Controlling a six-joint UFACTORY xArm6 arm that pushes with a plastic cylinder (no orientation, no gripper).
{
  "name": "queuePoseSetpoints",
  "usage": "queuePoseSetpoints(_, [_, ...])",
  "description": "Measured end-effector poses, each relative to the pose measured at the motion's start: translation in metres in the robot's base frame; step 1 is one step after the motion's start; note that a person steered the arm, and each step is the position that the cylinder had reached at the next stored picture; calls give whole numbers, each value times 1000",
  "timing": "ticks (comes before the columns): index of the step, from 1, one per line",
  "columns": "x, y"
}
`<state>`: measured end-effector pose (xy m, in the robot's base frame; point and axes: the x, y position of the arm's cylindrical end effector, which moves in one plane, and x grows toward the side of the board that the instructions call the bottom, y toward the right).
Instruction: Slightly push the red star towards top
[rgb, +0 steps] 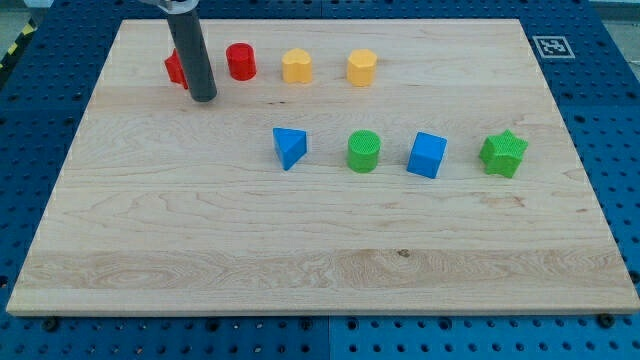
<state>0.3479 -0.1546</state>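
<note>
The red star (175, 68) lies near the board's top left, mostly hidden behind my rod. My tip (203, 98) rests on the board just below and to the right of the star, close to it. A red cylinder (240, 62) stands to the right of the rod.
A yellow heart-shaped block (296, 66) and a yellow hexagonal block (362, 67) continue the top row. A lower row holds a blue triangular block (289, 147), a green cylinder (364, 151), a blue cube (427, 155) and a green star (503, 153). The wooden board (300, 270) lies on a blue pegboard.
</note>
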Motion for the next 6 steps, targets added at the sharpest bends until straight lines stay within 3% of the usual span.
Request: queuePoseSetpoints(6, [0,-30])
